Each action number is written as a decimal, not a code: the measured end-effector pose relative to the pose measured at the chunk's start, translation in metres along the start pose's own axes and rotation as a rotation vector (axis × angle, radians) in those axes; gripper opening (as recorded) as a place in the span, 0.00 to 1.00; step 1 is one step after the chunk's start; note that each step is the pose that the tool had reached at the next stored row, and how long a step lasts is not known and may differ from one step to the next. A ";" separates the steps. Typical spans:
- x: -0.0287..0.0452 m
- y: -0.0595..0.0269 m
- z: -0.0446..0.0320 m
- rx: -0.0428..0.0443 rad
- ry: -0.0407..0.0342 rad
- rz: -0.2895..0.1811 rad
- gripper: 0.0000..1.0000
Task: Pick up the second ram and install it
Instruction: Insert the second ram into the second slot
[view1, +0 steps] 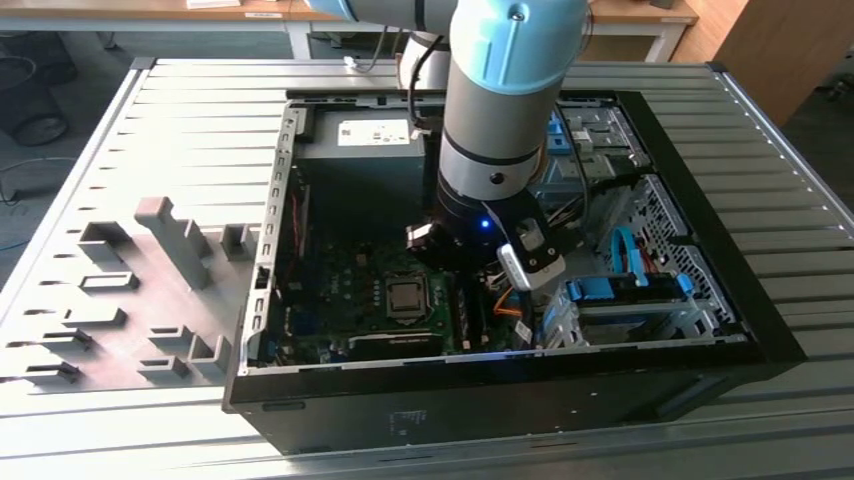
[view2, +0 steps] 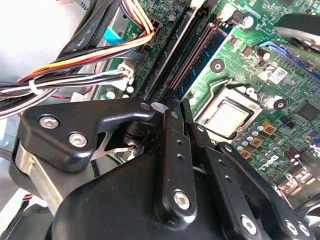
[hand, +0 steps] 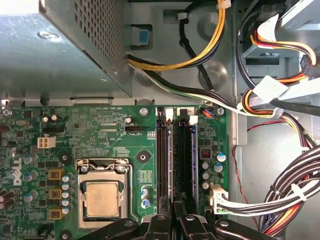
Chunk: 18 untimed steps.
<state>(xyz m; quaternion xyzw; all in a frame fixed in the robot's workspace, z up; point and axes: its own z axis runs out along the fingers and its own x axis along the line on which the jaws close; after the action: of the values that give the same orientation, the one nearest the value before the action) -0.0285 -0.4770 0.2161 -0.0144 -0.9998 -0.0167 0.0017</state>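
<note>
My gripper (hand: 175, 207) is down inside the open computer case (view1: 747, 330), over the memory slots (view1: 467, 315) beside the processor socket (hand: 102, 192). Its fingers (view2: 170, 130) are drawn close together on a thin dark board standing edge-on in a slot, which I take to be the second ram (hand: 183, 155). In both wrist views the board runs straight away from the fingertips along the slot, and its face and label are hidden. A second black slot (hand: 162, 155) lies right beside it. In the second wrist view a blue memory board stands on the processor side.
Bundled power cables (hand: 290, 190) and a white connector (hand: 217, 195) lie close to the slots. The power supply box (hand: 65, 45) stands beyond the board's far edge. Blue drive-bay latches (view1: 627, 290) sit to the exterior view's right. Grey fixture blocks (view1: 160, 240) stand on the slatted table.
</note>
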 end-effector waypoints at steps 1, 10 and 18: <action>0.0000 0.0000 -0.0001 -0.0001 0.0000 0.000 0.14; 0.0000 -0.0015 -0.0080 -0.0002 0.0000 0.000 0.14; -0.0001 -0.0036 -0.0078 0.0002 0.0003 -0.007 0.14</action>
<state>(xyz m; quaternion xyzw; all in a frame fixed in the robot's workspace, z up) -0.0285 -0.4809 0.2238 -0.0109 -0.9998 -0.0167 0.0017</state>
